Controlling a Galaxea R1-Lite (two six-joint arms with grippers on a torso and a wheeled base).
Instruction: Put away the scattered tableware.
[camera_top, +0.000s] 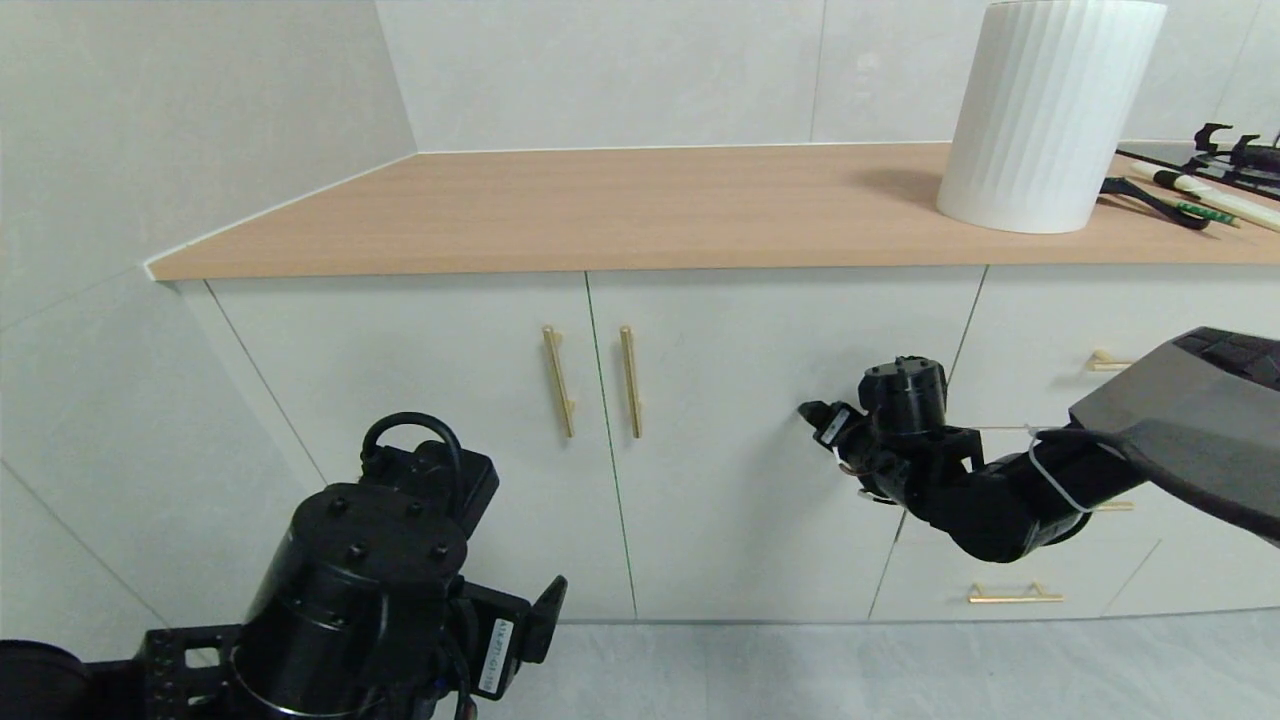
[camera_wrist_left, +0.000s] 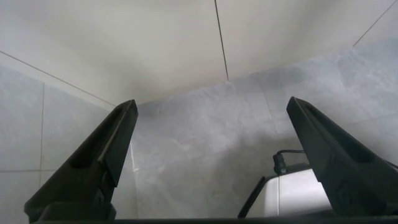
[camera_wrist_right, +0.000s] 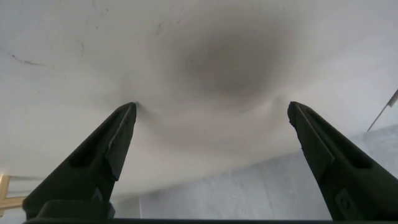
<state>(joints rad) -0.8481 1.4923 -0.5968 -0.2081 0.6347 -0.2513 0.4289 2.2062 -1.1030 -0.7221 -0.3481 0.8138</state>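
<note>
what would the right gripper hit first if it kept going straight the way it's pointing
The cabinet door. The right gripper, jaws open, faces the door's flat white front, to the right of its gold handle. Its shadow falls on the door just ahead, so contact looks near, though depth is unclear.

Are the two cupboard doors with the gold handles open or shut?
Shut. Both cupboard doors lie flush, with only a thin seam between their gold handles.

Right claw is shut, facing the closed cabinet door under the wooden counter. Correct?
No, the right claw is open, not shut: the right wrist view shows its fingers spread apart, nothing between. It does face the closed cabinet door under the wooden counter.
</note>
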